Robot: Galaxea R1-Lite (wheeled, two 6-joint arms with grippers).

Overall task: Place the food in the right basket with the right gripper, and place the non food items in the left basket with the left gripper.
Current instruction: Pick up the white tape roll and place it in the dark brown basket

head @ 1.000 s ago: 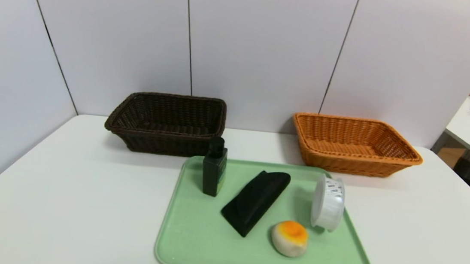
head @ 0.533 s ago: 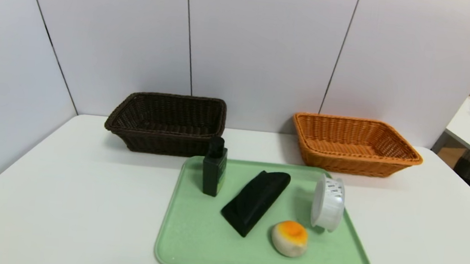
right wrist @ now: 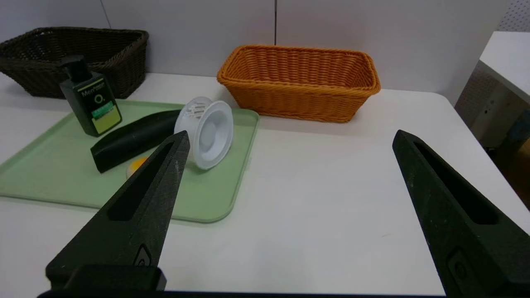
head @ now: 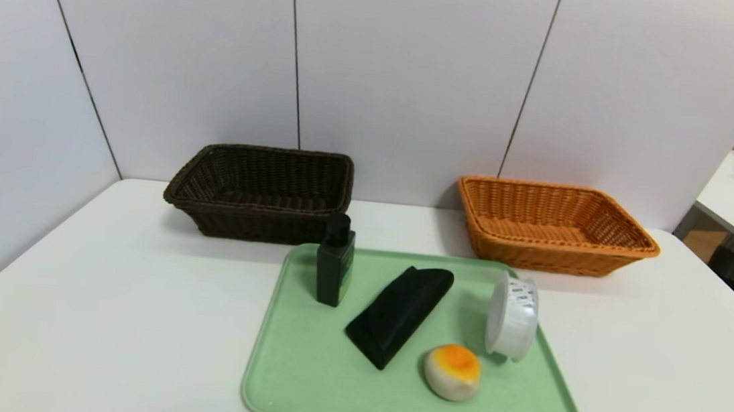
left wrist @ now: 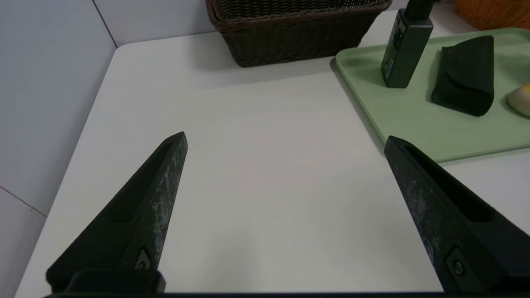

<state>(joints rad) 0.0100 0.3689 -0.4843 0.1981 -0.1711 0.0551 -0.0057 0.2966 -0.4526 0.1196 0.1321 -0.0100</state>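
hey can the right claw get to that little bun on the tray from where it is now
Probably yes. The right claw is open and empty over bare table beside the tray. The bun lies uncovered near the tray's front, though the white roll and black block sit close.

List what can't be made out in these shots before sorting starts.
- Bun, right wrist view: mostly hidden behind the right gripper finger.
- Bun, left wrist view: cut off by the frame edge.
- Bottle cap, left wrist view: cut off by the frame edge.
- White roll label print, head view: too small to read.
- Left gripper, head view: only a dark corner shows.
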